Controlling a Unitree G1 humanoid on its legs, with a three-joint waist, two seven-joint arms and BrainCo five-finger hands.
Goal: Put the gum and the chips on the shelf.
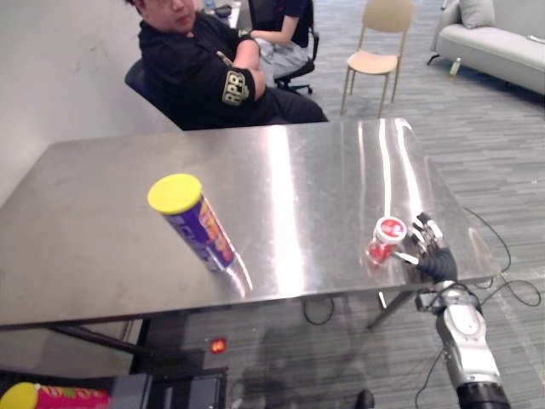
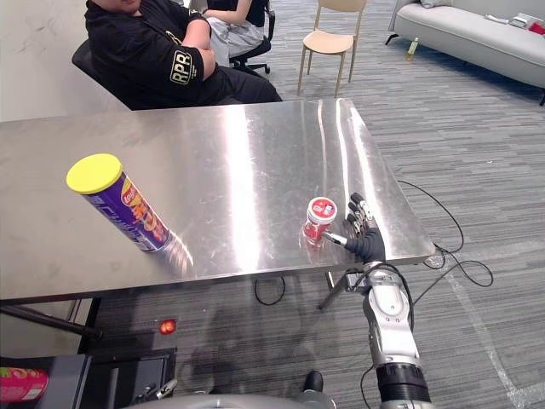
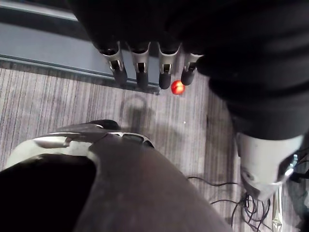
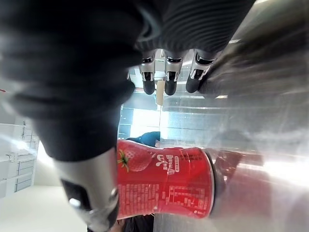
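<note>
Chips [image 1: 196, 223] and gum [image 1: 385, 240] are both waiting on the steel desk [image 1: 324, 187] as I am steering the rig from afar, with neither one lifted yet. A person in a black top [image 1: 204, 81] is sitting behind the far edge with arms folded.

Standing upright at the desk's left-centre, the purple chips can with its yellow lid is well apart from either hand. The small red gum tub is standing upright too, white-and-red lid up, near the front right corner.

My right hand [image 1: 434, 256] is hovering just beside the tub on its right. Its fingers are reaching straight forward and its thumb is stretching toward the tub's base, with nothing grasped. The gum is therefore lying to the hand's thumb side with its long axis vertical, and I am judging this the nearer hand for a sideways wrap.

From the head I am seeing the lid and the corner. The right wrist view is giving me the tub's red printed wall close against the thumb [image 4: 91, 193]; whether they are touching I cannot tell. My left hand [image 3: 141, 67] is hanging over the floor, fingers straight and empty. A second can [image 1: 60, 397] is lying low at the left on a dark unit, possibly the shelf.
</note>
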